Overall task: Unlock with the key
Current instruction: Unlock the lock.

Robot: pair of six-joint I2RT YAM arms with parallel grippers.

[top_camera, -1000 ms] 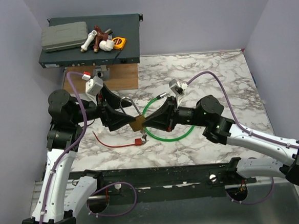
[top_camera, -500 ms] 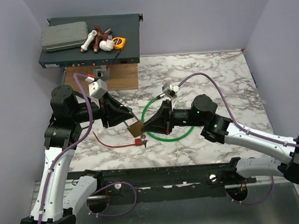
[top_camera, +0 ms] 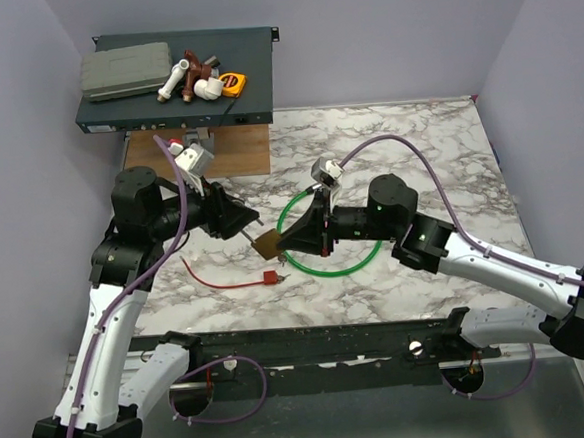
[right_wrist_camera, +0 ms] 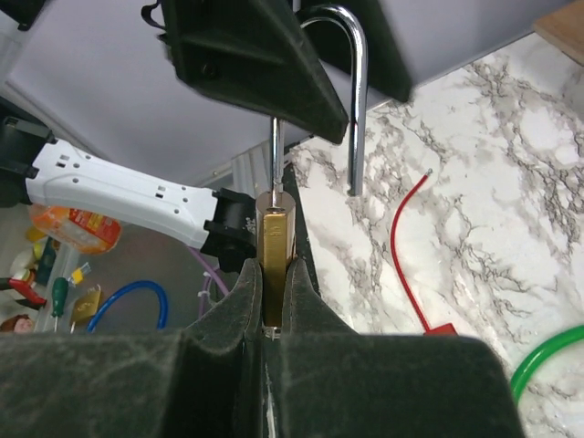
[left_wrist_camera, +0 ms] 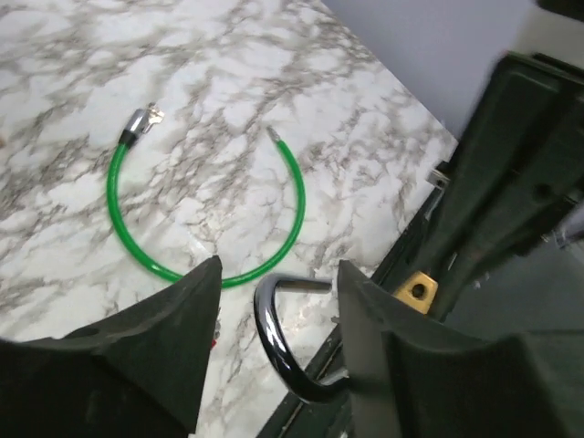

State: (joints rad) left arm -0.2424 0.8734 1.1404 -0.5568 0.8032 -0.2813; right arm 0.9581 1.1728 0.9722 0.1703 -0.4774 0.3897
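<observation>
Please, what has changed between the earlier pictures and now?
The left fingers backed slightly off the padlock and narrowed around its open shackle; whether they grip it is unclear. The right fingers stay clamped on the padlock's brass body, which barely shifted. The green cable and red tie lie unmoved.

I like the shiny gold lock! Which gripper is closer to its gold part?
Right. The right gripper pinches the brass padlock body; the left gripper has only the silver shackle between its fingers.

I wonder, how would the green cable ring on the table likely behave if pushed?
The green cable holds an open curve, so probably springy, not limp. Thin and flat on the smooth marble tabletop, it would likely slide, not roll.
</observation>
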